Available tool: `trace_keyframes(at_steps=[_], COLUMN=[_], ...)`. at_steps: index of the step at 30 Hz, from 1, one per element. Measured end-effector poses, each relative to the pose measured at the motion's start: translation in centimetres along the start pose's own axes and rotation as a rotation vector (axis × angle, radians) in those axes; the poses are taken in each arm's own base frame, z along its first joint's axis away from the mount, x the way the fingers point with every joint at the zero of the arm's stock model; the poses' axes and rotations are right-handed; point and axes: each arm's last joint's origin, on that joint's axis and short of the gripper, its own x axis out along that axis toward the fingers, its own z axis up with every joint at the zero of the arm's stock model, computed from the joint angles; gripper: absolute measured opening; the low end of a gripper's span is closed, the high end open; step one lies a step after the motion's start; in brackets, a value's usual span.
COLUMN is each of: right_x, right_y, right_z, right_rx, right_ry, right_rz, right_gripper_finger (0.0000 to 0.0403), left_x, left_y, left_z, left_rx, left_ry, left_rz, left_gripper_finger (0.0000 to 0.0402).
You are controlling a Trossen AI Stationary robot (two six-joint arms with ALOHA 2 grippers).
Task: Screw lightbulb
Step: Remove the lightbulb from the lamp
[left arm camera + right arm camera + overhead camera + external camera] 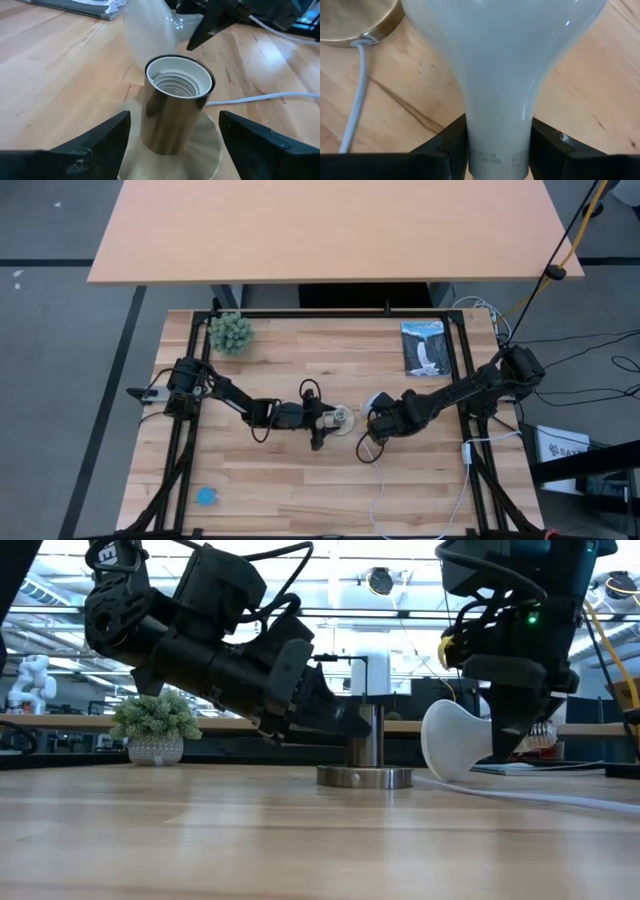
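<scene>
A: Right hand (495, 150): closed on the neck of the lightbulb (502, 65), which lay tilted just beside the socket (175, 115), low over the counter (300, 470). Left hand (172, 145): fingers spread wide either side of the socket, not touching it.

B: Handling?

A: Likely light, smooth, slippery, breakable glass; the narrow neck near the base seemed the safest hold. Count: one lightbulb, one socket, one cord (357, 90), two hands.
</scene>
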Motion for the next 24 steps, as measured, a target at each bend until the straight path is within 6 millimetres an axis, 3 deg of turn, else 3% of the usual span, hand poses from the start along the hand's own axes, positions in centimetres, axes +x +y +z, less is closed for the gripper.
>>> trace_keyframes(at_steps=[10,21,24], right_x=[0.05,0.04,-0.74], right_y=[-0.11,-0.09,-0.3], right_z=[0.13,0.15,-0.01], right_rx=[-0.003,-0.021,-0.049], right_ry=[0.002,-0.003,-0.011], right_rz=[-0.005,-0.003,0.012], right_gripper_finger=[0.0161,0.024,0.0251], left_x=[-0.06,-0.14,-0.16], left_y=[-0.33,-0.65,-0.75], left_z=[-0.11,-0.19,-0.18], left_rx=[-0.036,-0.032,-0.035], left_ry=[0.011,0.014,0.013], left_rz=[-0.034,-0.045,-0.057], left_gripper_finger=[0.0309,0.0309,0.0309])
